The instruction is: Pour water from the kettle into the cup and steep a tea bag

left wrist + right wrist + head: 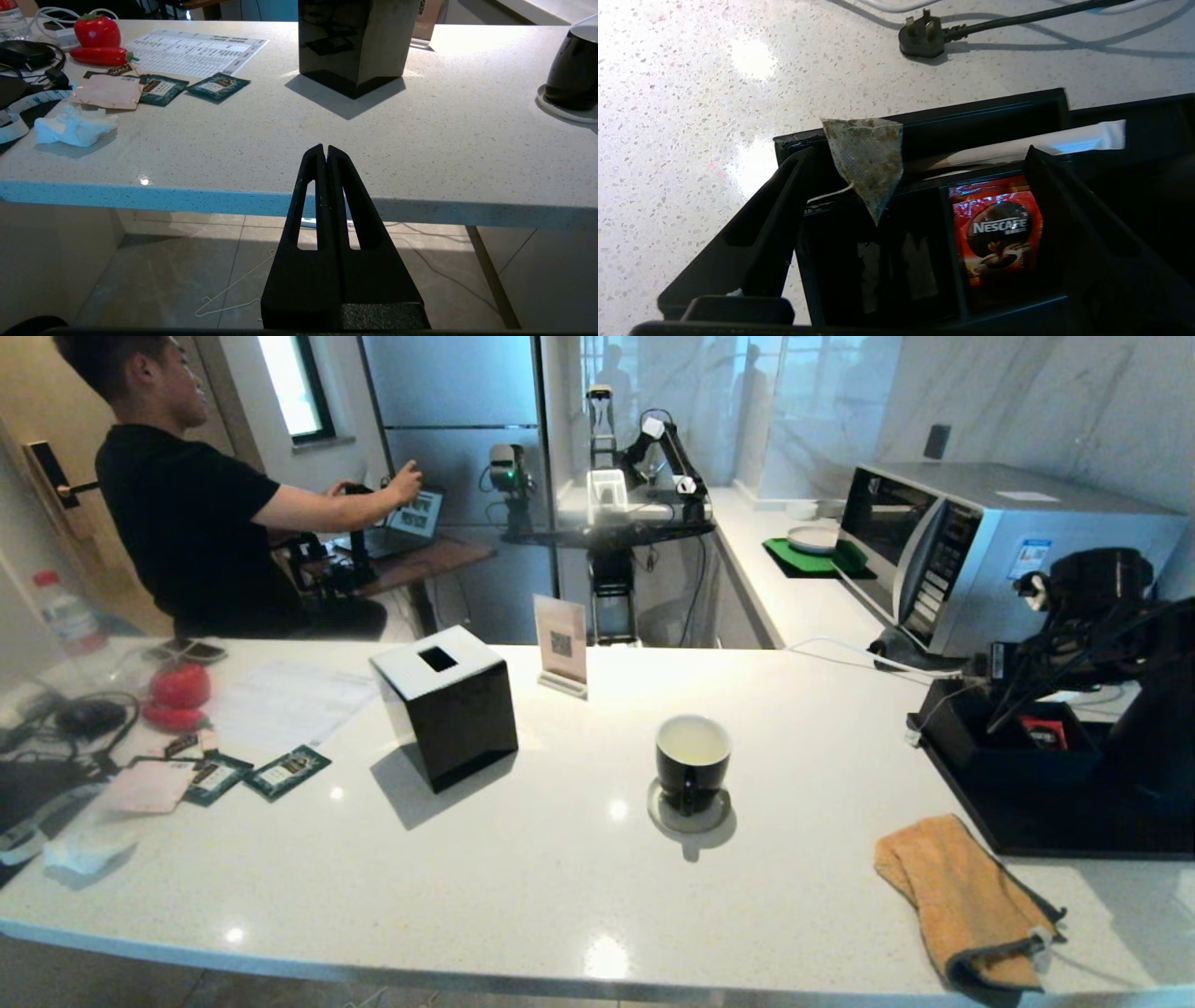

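Over the black organiser box (924,261) at the right end of the counter, the right gripper (915,182) hangs with its fingers spread wide and nothing between them; one finger (756,228) sits outside the box's wall, the other (1069,219) on the far side of the compartments. Tea bag (866,161) — a small speckled pouch — leans against the box's back wall between the two fingers, nearer the first, touching neither as far as can be seen; a thin pale string trails from it toward that finger. Beside it, in the next compartment, a red Nescafé packet (994,228); behind that, a white stick sachet (1064,140). Beyond the box, a black plug (922,39) and its cable lie on the speckled counter (560,877).

Head view: right arm (1092,616) reaches down into the box from the right. Cup (692,761), black with white inside, stands on a round grey coaster (689,814) mid-counter, well apart from the box. Orange cloth (962,896) near the front edge. Black tissue box (448,705) left of the cup; green sachets (285,772) further left. Microwave (990,546) behind. Person in black (187,513) seated beyond the counter.

Left gripper (326,154) parked in front of the counter's front edge, fingers pressed together, holding nothing.
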Controlling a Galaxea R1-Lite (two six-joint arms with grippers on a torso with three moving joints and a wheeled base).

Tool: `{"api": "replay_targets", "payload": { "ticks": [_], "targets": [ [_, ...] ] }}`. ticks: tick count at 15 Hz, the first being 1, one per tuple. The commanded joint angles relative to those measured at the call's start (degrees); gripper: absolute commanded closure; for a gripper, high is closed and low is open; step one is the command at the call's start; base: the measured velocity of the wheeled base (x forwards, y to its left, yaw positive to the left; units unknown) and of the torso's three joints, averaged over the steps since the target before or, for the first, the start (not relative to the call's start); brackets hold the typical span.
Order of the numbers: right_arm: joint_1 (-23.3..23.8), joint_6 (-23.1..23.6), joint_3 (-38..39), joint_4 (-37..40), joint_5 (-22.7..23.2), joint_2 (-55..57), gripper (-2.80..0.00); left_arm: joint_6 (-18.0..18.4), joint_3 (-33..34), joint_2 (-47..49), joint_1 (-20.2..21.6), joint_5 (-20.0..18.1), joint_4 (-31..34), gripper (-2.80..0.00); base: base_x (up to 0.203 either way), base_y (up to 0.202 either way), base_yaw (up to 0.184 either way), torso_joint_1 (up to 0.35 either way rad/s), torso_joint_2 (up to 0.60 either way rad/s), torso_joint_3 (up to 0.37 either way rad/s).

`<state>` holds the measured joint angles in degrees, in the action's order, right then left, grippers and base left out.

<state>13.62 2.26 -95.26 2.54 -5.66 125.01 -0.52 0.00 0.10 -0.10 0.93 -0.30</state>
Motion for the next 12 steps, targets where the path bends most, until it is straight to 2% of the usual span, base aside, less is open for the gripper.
{"api": "replay_targets", "payload": {
  "ticks": [1,10,12],
  "targets": [
    [-0.2,0.0,0.0,0.0,-0.1,0.8,-2.80,-0.1,0.0,0.0,0.0,0.0,0.0,0.00,0.000,0.000,0.000,0.000,0.00,0.000],
    [-0.7,-0.3,-0.2,-2.9,-0.1,3.0,-2.80,0.0,0.0,0.0,0.0,0.0,-0.1,0.00,0.000,0.000,0.000,0.000,0.00,0.000],
    [-0.8,-1.7,-1.7,-3.1,-0.3,3.7,-2.80,0.0,0.0,0.0,0.0,0.0,-0.1,0.00,0.000,0.000,0.000,0.000,0.00,0.000]
  ]
}}
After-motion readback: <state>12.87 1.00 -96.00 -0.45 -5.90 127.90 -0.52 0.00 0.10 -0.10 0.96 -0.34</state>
